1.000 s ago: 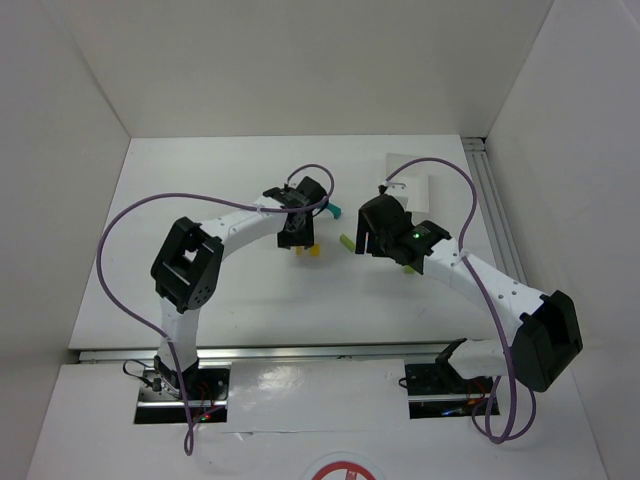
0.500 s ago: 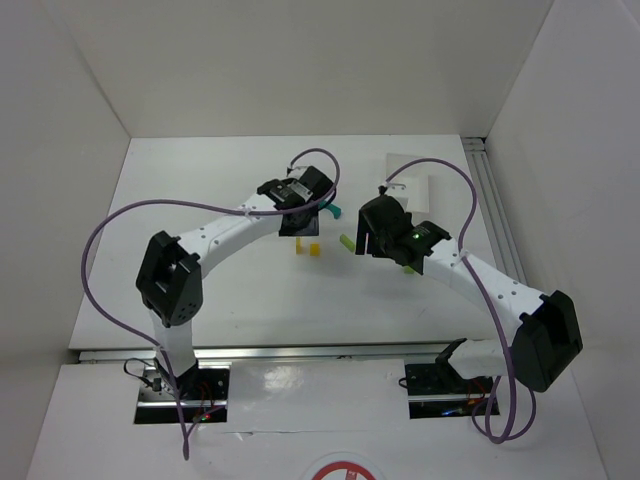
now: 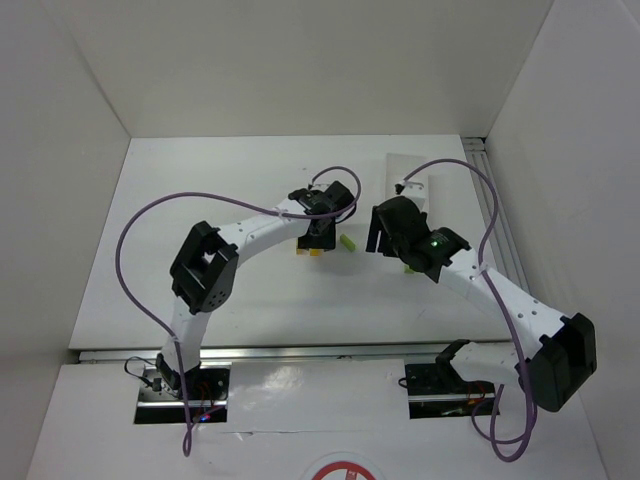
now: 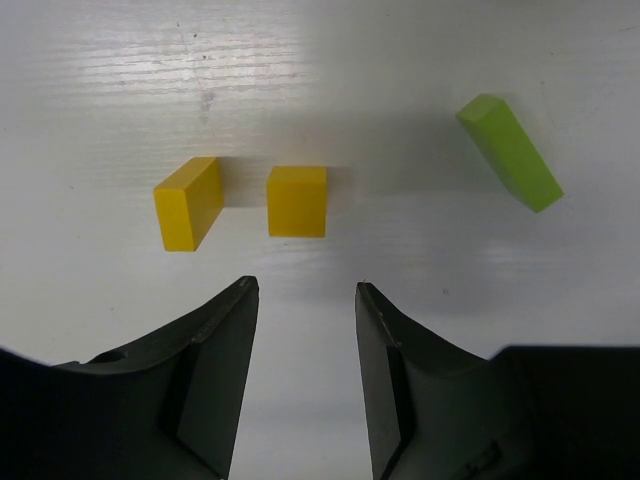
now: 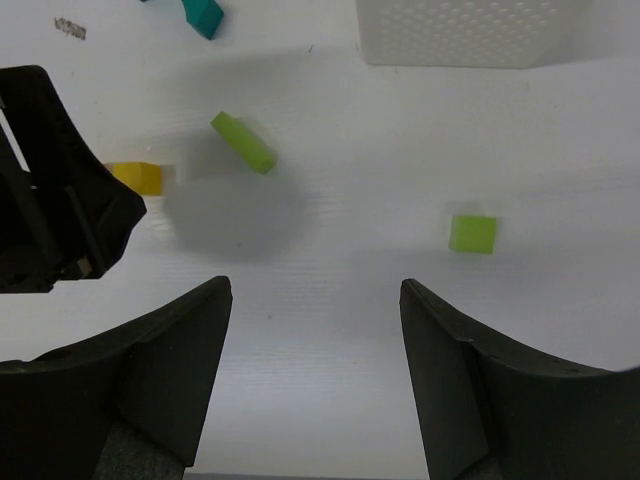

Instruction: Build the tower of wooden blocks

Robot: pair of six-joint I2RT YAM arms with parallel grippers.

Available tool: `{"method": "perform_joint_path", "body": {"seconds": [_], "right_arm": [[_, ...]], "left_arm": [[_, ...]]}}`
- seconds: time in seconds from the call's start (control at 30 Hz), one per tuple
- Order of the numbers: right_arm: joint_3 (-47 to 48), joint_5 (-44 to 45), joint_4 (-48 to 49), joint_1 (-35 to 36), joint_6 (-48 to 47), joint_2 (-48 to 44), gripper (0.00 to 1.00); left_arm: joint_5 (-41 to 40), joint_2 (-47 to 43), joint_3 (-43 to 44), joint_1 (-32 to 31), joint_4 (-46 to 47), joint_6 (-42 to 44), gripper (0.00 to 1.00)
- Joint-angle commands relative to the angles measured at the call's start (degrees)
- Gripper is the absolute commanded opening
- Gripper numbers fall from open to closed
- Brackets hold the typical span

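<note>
Two small yellow blocks (image 4: 185, 203) (image 4: 297, 201) lie side by side on the table, just ahead of my left gripper (image 4: 305, 290), which is open and empty. A long lime-green block (image 4: 510, 152) lies tilted to their right. In the top view the left gripper (image 3: 318, 234) hovers over the yellow blocks (image 3: 312, 251), with the lime block (image 3: 347, 243) beside it. My right gripper (image 5: 315, 290) is open and empty above bare table. A small lime-green cube (image 5: 472, 233) lies ahead to its right. A teal piece (image 5: 203, 14) lies at the far edge of the right wrist view. No blocks are stacked.
The white perforated tray (image 5: 460, 30) stands at the back right, also in the top view (image 3: 415, 175). The left arm's black wrist (image 5: 50, 200) fills the left side of the right wrist view. White walls enclose the table on three sides.
My left gripper swung back, then came forward and right over the yellow blocks, hiding the teal piece from above. My right gripper shifted slightly right and back. The blocks have not moved.
</note>
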Motion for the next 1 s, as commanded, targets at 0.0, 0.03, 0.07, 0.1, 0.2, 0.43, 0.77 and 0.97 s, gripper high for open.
{"method": "perform_joint_path", "body": {"seconds": [0.0,0.03,0.07,0.1,0.2,0.43,0.77,0.97], "right_arm": [[-0.8,1.8,-1.2,-1.0,0.1,-1.7,0.76],[-0.8,1.3,-1.2,-1.1,0.1,-1.7,0.76],[-0.8,1.3,-1.2,-1.1,0.1,-1.7,0.76],[-0.8,1.3,-1.2,-1.1,0.1,-1.7,0.76],[-0.8,1.3,-1.2,-1.1,-1.0,-1.7,0.76],[-0.8,0.3,-1.2,-1.6,-1.6,-1.1,0.76],[-0.8,-0.8,-0.7,-1.6,-2.1,0.0,0.76],[-0.8,-0.8,-0.7,-1.6,-2.1,0.0,0.76]], "left_arm": [[-0.8,1.8,3.3,0.2,0.3,-1.6,0.56],[-0.8,1.8,3.8,0.2,0.3,-1.6,0.56],[-0.8,2.6,3.8,0.2,0.3,-1.6,0.56],[-0.8,3.4,4.3,0.2,0.3,-2.2,0.55],[-1.3,4.1,4.9,0.2,0.3,-2.2,0.55],[-3.5,4.7,4.2,0.2,0.9,-3.2,0.57],[-3.0,6.4,4.7,0.2,0.9,-2.7,0.63],[-3.0,7.0,4.7,0.2,0.9,-2.7,0.63]]}}
